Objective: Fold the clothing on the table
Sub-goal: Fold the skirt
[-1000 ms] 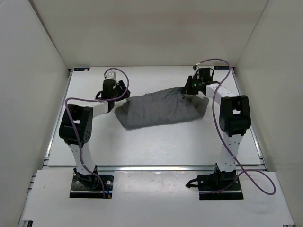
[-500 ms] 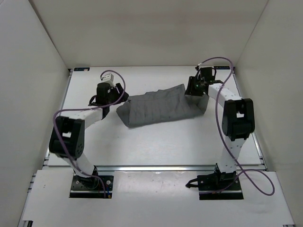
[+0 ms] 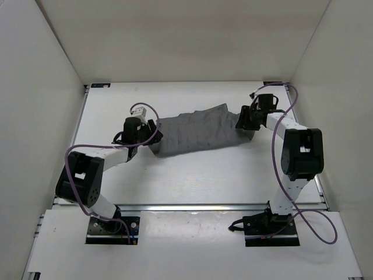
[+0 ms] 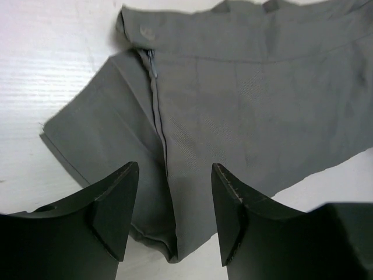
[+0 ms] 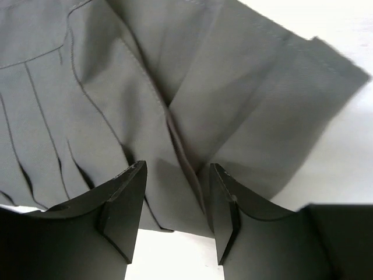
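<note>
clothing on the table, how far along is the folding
Looks partly done: the clothing lies as a compact strip on the table, layers overlapping at both ends. In hand: nothing is gripped; the left gripper and right gripper hang over its ends, fingers open. Left: the strip sits skewed with loose flaps, so probably at least one more fold and some squaring up.

right gripper (image 5: 176, 169): let go of clothing (image 3: 195, 131) (jaws apart) | left gripper (image 4: 173, 169): pulled nearer
</note>
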Controlling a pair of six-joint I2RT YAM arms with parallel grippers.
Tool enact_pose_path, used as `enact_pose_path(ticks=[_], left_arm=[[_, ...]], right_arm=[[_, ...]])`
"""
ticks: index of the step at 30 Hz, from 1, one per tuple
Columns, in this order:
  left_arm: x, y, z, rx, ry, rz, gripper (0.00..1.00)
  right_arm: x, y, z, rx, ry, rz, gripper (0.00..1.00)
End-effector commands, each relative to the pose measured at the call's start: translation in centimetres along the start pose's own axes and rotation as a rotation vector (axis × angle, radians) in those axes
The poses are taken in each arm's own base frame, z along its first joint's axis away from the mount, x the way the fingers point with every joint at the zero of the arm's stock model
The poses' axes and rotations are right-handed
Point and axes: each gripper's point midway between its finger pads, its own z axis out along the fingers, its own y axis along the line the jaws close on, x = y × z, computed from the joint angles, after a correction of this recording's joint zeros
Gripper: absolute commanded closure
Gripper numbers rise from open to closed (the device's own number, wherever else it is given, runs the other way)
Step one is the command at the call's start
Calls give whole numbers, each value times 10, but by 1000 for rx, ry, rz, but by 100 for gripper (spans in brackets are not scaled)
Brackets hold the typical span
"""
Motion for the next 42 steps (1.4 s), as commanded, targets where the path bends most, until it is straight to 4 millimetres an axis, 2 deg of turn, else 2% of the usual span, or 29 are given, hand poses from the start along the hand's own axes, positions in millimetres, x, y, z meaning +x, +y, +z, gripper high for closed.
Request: enact_pose_path(ticks=[1,4,5,7,8,9,10,14,15,20,22,24,26,29,32,35,36,39,42], left_arm=[[6,-6,7,17,22,-5,38],[18,0,11,-7,61,-8,38],[20,1,11,-6,63,-10,38],[25,4,11,-9,70,-23,39],[27,4,11,-11,72,-25,39],[27,6,10,-17,70,-24,39],[28,7,9,-19,72,-26,39],[39,15,8,-44,100,-26,41],[38,11,8,-29,101,-25,40],[50,15,8,-41,124,-26,40],[47,16,8,-47,121,-24,40],[52,15,8,-47,128,-19,40],[53,14,6,-38,119,-24,39],[50,12,4,-26,110,-28,37],[38,8,-3,-28,75,-34,38],[24,5,-10,-25,45,-39,37],[21,6,-12,-27,38,-42,38],[18,15,-20,-60,18,-56,38],[22,30,-25,-106,16,-75,37]], right_arm=[[-5,10,6,-53,-9,-26,56],[6,9,10,-60,30,-11,59],[13,6,12,-60,46,3,65],[18,6,9,-66,48,16,83],[21,7,7,-70,47,25,100],[31,7,9,-71,62,42,100],[29,6,4,-61,48,47,100],[43,6,-7,-50,46,125,100],[46,-2,-10,-37,38,150,100],[57,-16,-15,59,92,165,100],[58,-23,-18,93,100,183,100],[55,-23,-22,70,75,190,99],[49,-19,-27,47,32,179,89],[36,-6,-36,18,-32,130,84],[24,5,-50,-7,-84,102,73],[16,9,-63,-12,-130,96,71],[14,9,-69,-6,-148,101,70],[13,-8,-80,48,-183,155,68],[25,-22,-83,66,-176,210,67]])
